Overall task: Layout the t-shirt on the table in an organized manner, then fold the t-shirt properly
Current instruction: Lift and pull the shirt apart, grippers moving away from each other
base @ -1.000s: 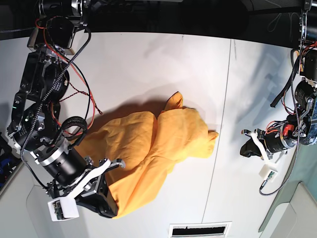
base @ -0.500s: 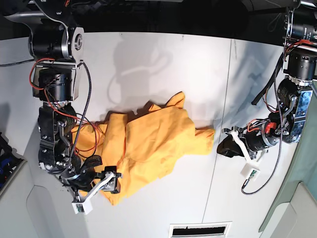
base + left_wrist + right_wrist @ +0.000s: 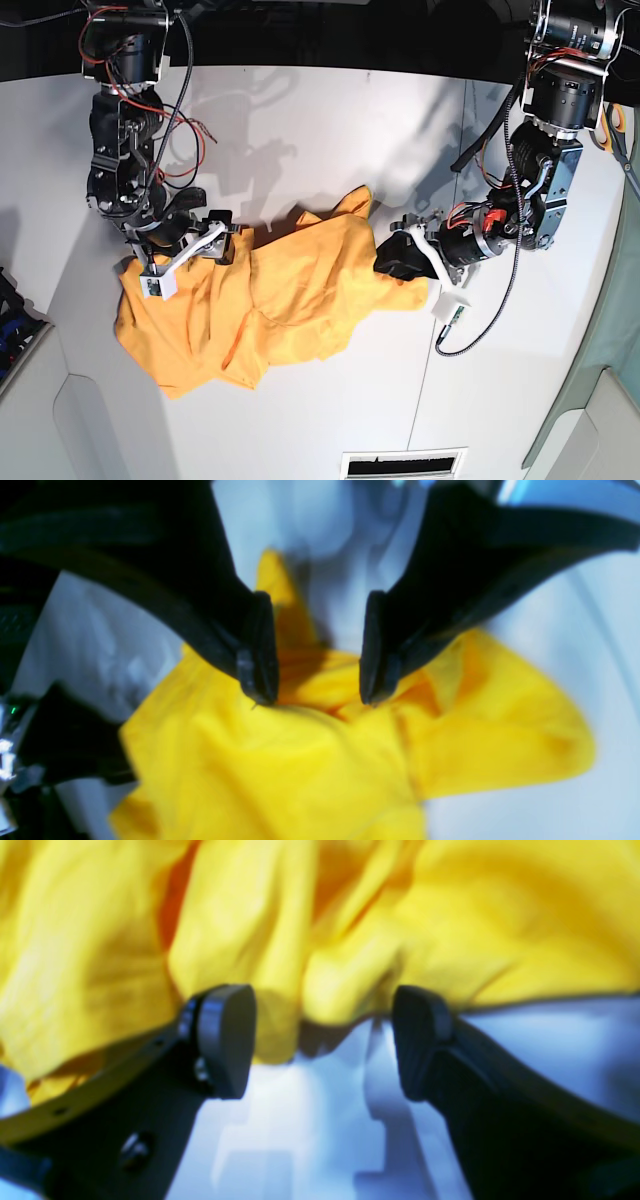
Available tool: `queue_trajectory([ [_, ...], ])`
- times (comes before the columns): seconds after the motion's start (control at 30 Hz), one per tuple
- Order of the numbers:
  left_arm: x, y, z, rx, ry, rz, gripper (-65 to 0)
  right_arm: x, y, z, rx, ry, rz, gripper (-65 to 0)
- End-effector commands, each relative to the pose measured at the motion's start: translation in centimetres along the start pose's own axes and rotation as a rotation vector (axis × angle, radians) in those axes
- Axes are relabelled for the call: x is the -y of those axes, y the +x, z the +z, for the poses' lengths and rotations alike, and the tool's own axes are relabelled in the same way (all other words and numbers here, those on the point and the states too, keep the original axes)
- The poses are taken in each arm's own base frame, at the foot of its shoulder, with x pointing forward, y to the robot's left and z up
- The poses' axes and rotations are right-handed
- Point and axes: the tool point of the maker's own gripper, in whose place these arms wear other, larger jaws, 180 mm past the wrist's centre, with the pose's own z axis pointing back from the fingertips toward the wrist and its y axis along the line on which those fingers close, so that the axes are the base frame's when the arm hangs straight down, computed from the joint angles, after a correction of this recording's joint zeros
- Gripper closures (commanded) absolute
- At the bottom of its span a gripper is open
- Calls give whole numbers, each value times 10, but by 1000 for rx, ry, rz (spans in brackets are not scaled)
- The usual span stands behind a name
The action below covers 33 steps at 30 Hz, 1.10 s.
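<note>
The orange-yellow t-shirt (image 3: 270, 300) lies crumpled on the white table (image 3: 330, 130), spread toward the front left. My right gripper (image 3: 208, 243) is at the shirt's back left edge. In the right wrist view it (image 3: 322, 1045) is open, with the shirt's edge (image 3: 350, 940) just past its pads and a fold hanging between them. My left gripper (image 3: 398, 256) is at the shirt's right edge. In the left wrist view it (image 3: 316, 692) is open, its tips just above the bunched cloth (image 3: 300, 760). The neck mark is hidden.
A thin dark seam (image 3: 462, 180) crosses the table right of the shirt. A slotted vent (image 3: 402, 465) sits at the front edge. A grey-green panel (image 3: 610, 400) lies at the right edge. Red and black cables (image 3: 165, 110) hang from the right arm.
My right gripper moved from the shirt's front left corner to its back left edge, and the shirt now lies spread wider to the left. My left gripper moved left onto the shirt's right edge.
</note>
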Motion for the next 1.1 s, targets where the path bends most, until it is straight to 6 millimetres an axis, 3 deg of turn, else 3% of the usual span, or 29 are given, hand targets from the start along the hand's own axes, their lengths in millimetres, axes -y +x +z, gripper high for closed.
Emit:
queue_trajectory([
  [0.0, 9, 25, -2, 63, -32, -21, -309, -3, 23, 2, 78, 16, 11, -420],
  [0.13, 23, 27, -11, 77, -61, -8, -376, -6, 28, 1, 93, 28, -2, -419],
  [0.23, 29, 27, -15, 78, -70, -6, -379, -12, 35, -1, 108, 44, -2, -406],
  [0.3, 31, 27, -16, 80, -76, -5, -378, -18, 35, -2, 108, 54, 1, -319],
  [0.37, 33, 27, -18, 81, -80, -3, -371, -26, 33, -5, 100, 68, 5, -182],
  [0.4, 34, 26, -19, 77, -80, -7, -334, -29, 30, -7, 91, 75, 10, -115],
  [0.43, 34, 24, -19, 68, -74, -19, -254, -31, 27, -8, 82, 78, 19, -59],
  [0.5, 33, 20, -21, 45, -60, -44, -27, -36, 23, -11, 68, 89, 56, 0],
  [0.53, 33, 18, -22, 34, -57, -49, 0, -38, 21, -12, 63, 93, 78, 0],
  [0.7, 24, 29, -11, 57, -49, -41, 0, -25, 25, -8, 57, 46, 155, 0],
  [0.83, 4, 56, 18, 105, -16, -63, 0, 0, 47, 17, 83, -21, 182, 0],
  [0.97, -21, 82, 57, 142, 41, -102, 0, 27, 77, 65, 161, -92, 191, 0],
  [1.07, -36, 96, 81, 152, 79, -139, 0, 49, 88, 98, 197, -135, 185, 0],
])
